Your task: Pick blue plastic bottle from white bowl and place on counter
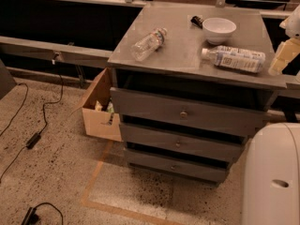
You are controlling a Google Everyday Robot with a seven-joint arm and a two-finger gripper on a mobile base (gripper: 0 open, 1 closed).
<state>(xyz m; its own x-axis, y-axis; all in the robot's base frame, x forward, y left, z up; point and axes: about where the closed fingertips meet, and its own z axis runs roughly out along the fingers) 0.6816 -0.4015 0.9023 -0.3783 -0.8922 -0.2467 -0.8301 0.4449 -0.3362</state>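
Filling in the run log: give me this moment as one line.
blue bottle: lying on counter, outside bowl | gripper: counter's right edge, by bottle's base
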